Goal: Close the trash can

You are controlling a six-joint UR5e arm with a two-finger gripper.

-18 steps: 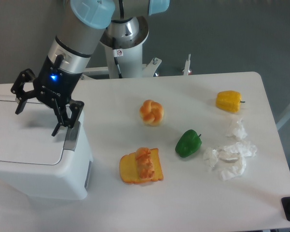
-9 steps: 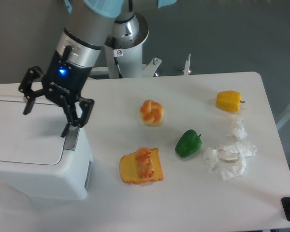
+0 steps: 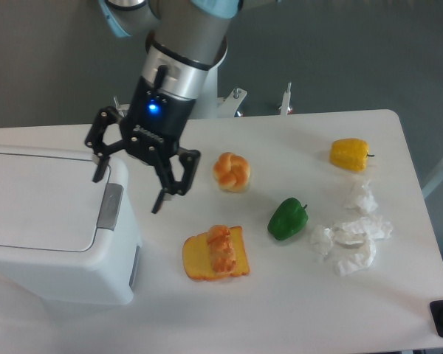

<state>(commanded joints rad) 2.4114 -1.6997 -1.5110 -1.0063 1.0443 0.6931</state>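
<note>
Your pincer (image 3: pixel 128 175) hangs spread wide and empty above the white table (image 3: pixel 280 295), just off the latch edge of the big boxy white plastic trash can (image 3: pixel 55 221). The can sits at the table's left end, camera-left of the pincer, its flat lid lying level, apparently shut already.

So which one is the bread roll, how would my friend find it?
Start at the big white trash can on the left, then look right past the robot's hand. The bread roll sits alone mid-table, above the toast slice. It is the only round, knotted, golden-orange thing.
</note>
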